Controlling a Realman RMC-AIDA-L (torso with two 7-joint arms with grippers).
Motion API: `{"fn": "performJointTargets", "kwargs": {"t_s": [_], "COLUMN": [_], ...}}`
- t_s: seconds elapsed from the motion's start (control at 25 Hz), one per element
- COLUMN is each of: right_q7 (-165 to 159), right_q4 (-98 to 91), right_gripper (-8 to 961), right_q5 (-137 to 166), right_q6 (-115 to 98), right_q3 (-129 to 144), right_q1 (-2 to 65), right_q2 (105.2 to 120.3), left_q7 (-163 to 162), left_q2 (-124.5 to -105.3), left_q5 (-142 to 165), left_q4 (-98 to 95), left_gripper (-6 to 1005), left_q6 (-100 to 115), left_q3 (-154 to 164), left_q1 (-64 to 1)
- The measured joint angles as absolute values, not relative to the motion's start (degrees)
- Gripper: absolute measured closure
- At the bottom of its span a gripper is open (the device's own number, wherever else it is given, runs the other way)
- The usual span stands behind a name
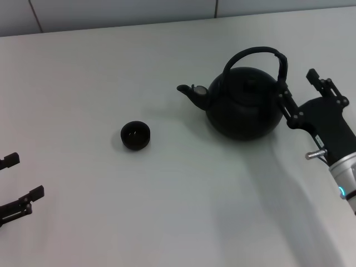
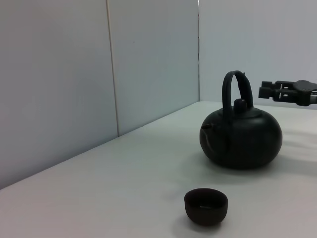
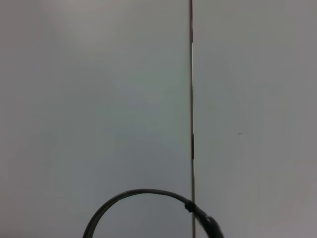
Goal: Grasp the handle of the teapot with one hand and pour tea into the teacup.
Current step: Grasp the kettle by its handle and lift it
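right gripper (image 1: 299, 89) sits just beside the teapot (image 1: 245, 105), on its right flank at handle height, jaws spread wide with nothing between them. near finger is close to or touching the thick sleeve end of the handle (image 1: 255, 54); contact can't be confirmed from the head view. left wrist view shows the same gripper at about the height of the hoop's upper part, off to the side, not yet around it. right wrist view shows only the arch of the hoop against the wall panels.

judgement: step in hand is the approach to the handle. to do it well, the arm should centre the sleeve between the fingers before closing, stay square to the hoop, and grip high enough that the pot hangs steady for the tilt. an off-centre close would likely nudge the pot or let it swing.

teapot stands upright on the white table (image 1: 183, 200), spout pointing toward the teacup (image 1: 136, 135), which sits well apart to the robot's left.

left gripper (image 1: 15, 183) idle at the near left edge, fingers apart, holding nothing.

count: one teapot, one teacup, two grippers.
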State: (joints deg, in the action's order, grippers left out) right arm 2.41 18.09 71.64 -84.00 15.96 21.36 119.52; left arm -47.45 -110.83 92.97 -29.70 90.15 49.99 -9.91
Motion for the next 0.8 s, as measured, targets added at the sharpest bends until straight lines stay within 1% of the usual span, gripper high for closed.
{"fn": "performJointTargets", "kwargs": {"t_s": [0.36, 0.8], "right_q7": [2.18, -0.76], "right_q4": [16.95, 15.19], "right_gripper": [321, 322], "right_q5": [71.18, 71.55], "right_q6": [-80.93, -77.97], "right_q3": [15.13, 13.93], "right_q1": [23.84, 24.75], "right_q2": [119.53, 119.46], "left_q7": [-47.46, -47.49], "left_q2": [-111.01, -111.07], "left_q5": [92.84, 92.71], "left_q4": [-29.70, -29.71], "left_gripper": [153, 153], "left_q6": [89.69, 89.58], "left_q3": [49.58, 49.38], "left_q1": [-10.08, -10.12]}}
